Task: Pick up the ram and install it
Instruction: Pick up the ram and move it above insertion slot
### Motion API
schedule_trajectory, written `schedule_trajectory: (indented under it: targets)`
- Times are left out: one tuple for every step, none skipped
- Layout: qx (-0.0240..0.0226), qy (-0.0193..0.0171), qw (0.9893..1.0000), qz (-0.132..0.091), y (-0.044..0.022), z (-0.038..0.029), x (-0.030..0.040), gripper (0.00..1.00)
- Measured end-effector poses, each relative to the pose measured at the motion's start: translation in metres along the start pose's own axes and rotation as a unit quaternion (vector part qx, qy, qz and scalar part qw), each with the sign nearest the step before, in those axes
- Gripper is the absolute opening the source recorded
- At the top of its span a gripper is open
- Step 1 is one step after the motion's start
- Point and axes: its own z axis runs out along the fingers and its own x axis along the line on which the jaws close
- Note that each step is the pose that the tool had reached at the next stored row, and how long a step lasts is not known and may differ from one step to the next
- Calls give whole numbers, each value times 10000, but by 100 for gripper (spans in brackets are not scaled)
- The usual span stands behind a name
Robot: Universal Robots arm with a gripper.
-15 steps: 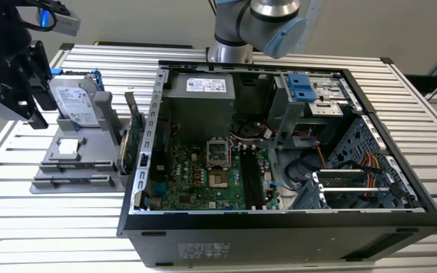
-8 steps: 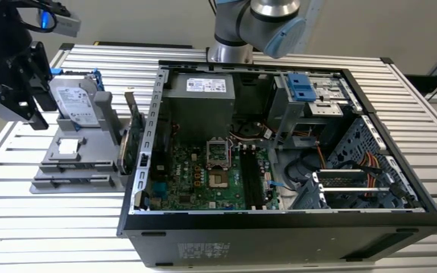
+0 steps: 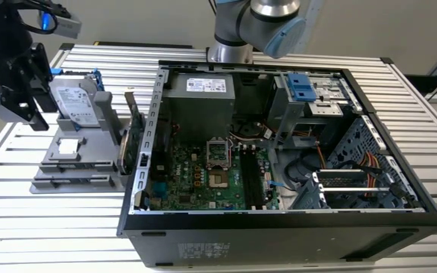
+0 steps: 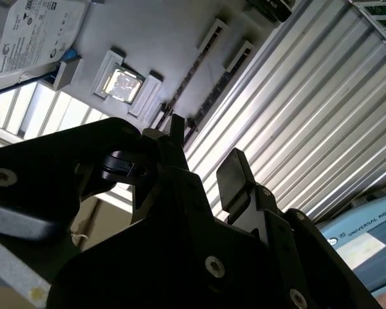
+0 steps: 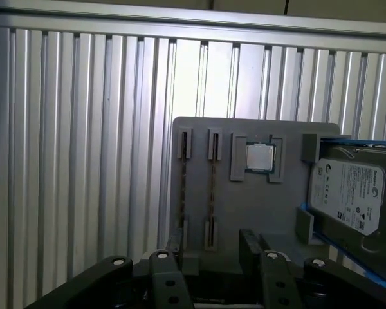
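Two thin ram sticks stand edge-on in the slots of a grey holder (image 5: 257, 212). In the first wrist view one ram stick (image 5: 183, 188) lies beside the other (image 5: 212, 188); in the second wrist view they are dark lines (image 4: 193, 74). My gripper (image 5: 209, 261) hovers off the holder's slotted end, open, with nothing between its black fingers (image 4: 235, 170). It touches neither stick. In the exterior view the gripper (image 3: 27, 91) hangs at the exterior view's left, beside the holder (image 3: 74, 170). The motherboard's black slots (image 3: 252, 177) sit inside the open computer case (image 3: 279, 222).
The holder also carries a silver hard drive (image 5: 350, 193) with blue handles, a processor chip (image 5: 260, 156) and an upright green card (image 3: 131, 142). Everything rests on a ribbed aluminium table (image 3: 44, 227). The case's raised walls stand close to the holder.
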Motion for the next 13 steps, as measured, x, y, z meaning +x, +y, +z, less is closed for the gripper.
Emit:
schedule_trajectory:
  targets:
    - [0,2,10000,0,0,3,0,100]
    - [0,5,10000,0,0,6,0,100]
    - [0,8,10000,0,0,9,0,100]
    - [0,10,10000,0,0,11,0,100]
    - [-1,13,10000,0,0,14,0,100]
    - [-1,16,10000,0,0,17,0,100]
    - [-1,18,10000,0,0,20,0,100]
    - [-1,21,10000,0,0,22,0,100]
    - [-1,24,10000,0,1,26,0,100]
    - [-1,26,10000,0,1,29,0,100]
    - [-1,28,10000,0,1,31,0,100]
    - [-2,31,10000,0,1,34,0,100]
    - [-1,33,10000,-1,1,37,-1,100]
